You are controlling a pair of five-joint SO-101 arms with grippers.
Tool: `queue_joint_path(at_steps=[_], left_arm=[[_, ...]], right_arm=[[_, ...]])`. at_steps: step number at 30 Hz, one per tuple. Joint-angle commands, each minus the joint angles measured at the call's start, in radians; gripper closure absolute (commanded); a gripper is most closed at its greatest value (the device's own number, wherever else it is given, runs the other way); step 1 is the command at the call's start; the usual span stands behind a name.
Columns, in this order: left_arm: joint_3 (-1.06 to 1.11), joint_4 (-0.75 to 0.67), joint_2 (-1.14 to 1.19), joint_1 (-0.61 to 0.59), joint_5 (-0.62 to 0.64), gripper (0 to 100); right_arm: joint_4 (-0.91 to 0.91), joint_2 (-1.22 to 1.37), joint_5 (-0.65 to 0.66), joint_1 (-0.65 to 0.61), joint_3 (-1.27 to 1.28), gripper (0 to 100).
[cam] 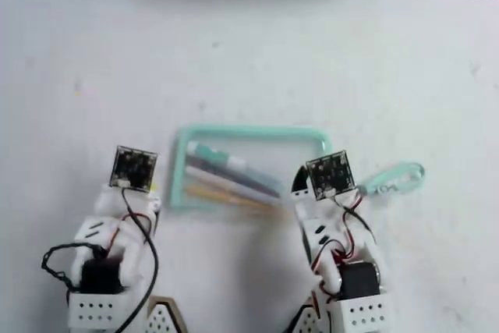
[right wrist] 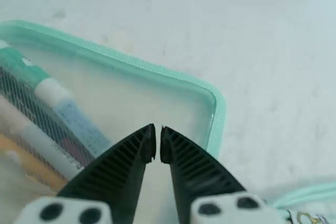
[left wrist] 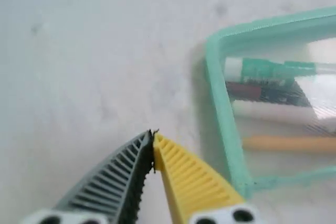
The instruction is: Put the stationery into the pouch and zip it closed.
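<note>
High view: clear flat plastic pouch with mint-green zip edging (cam: 253,132) lies on the white bench (cam: 312,60) between my two arms. Pens and pencils (cam: 230,175) are already inside it.
Left hand: (left wrist: 153,142) grey and yellow fingers clenched tip to tip on nothing, just beside the pouch's short edge.
Right hand: (right wrist: 157,142) black fingers pinched nearly together over the opposite corner, gripping nothing I can see.
Handling: my guess is light, floppy and slick. The thin film will probably slide or buckle if shoved.
Where to grab: the woven zip edging or the slider, not the film, with one hand pinning an end. I can't spot the slider tbh.
Strap: mint-green loop (cam: 394,177) lies on the bench near my right arm.
Surface: smooth matte white with a few scuffs, and I doubt it gives much grip.
Room: dark strip past the far edge, too murky to call.
</note>
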Motion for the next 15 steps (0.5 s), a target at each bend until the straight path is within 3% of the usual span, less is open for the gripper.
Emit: queue_joint_path(at_steps=[1, 6, 15], left_arm=[[-0.002, 0.087, -0.018, 0.007, 0.014, 98], [-0.002, 0.255, -0.018, 0.007, 0.017, 98], [-0.002, 0.282, -0.021, 0.012, 0.017, 98]], right_arm=[[0.09, 0.004, -0.002, -0.007, 0.009, 98.1], [0.426, -0.004, -0.002, -0.01, 0.009, 98.1], [0.437, -0.004, -0.006, -0.007, 0.009, 98.1]])
